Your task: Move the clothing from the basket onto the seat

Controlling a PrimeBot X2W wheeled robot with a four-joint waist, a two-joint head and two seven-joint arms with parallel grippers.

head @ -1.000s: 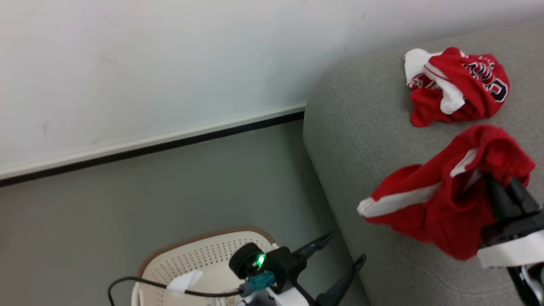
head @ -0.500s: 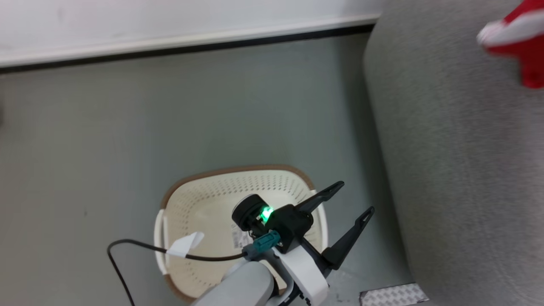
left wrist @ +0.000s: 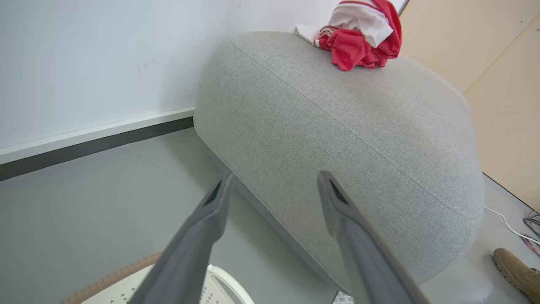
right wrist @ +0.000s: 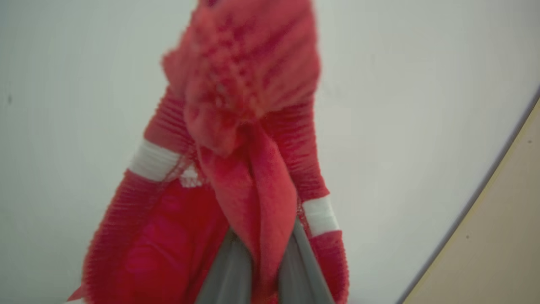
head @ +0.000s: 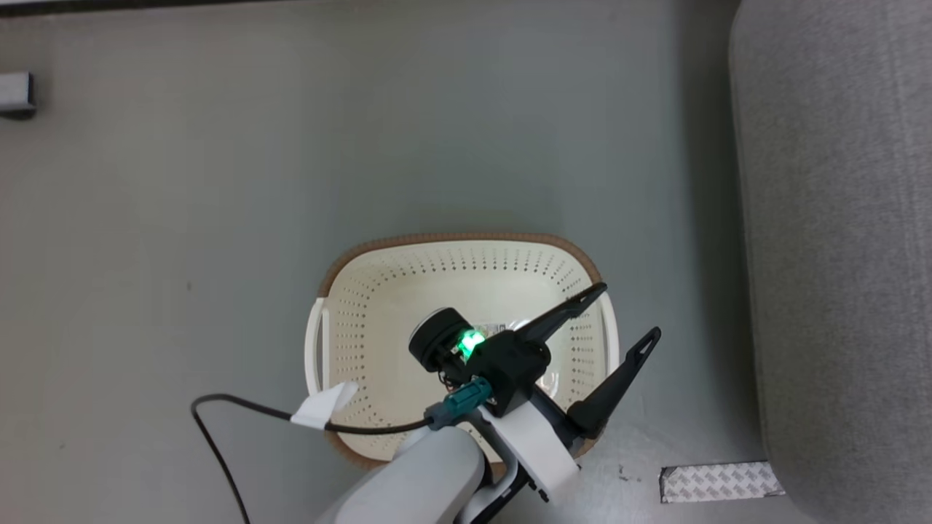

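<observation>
**Grey floor (head: 182,182), head cam swung down**

Now the basket (head: 466,240) sits centred, not at the bottom edge. My left gripper (head: 628,311) hangs over it, jaws wide apart. My right gripper (right wrist: 262,236) is pinched on a red garment (right wrist: 236,126); another garment (left wrist: 358,42) lies on the seat (left wrist: 337,126).

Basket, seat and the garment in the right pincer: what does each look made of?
Basket: looks like cream moulded plastic, slightly glossy, with rows of holes. Seat: matte grey woven upholstery; weave texture and a stitched seam show. Garment: soft red knit, fibre unclear; ribbed band with white stripes, limp folds.
</observation>
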